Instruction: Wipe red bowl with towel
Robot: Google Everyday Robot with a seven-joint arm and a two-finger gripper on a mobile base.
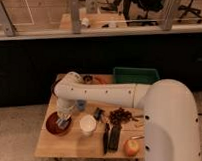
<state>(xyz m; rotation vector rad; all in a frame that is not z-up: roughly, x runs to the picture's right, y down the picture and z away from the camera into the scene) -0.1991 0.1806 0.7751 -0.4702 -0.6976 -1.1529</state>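
Observation:
The red bowl (52, 126) sits at the front left of the wooden table (72, 146). My gripper (63, 121) hangs from the white arm (104, 92) and reaches down into the bowl on its right side. A pale grey patch at the gripper's end may be the towel, but I cannot tell it apart from the gripper. The bowl's right part is hidden behind the gripper.
A white cup (87, 123) stands just right of the bowl. A small blue thing (81, 104) sits behind the cup, and a dark cluster (121, 115), black objects (111, 138) and an apple (132, 147) lie further right. A green bin (135, 75) stands at the back right.

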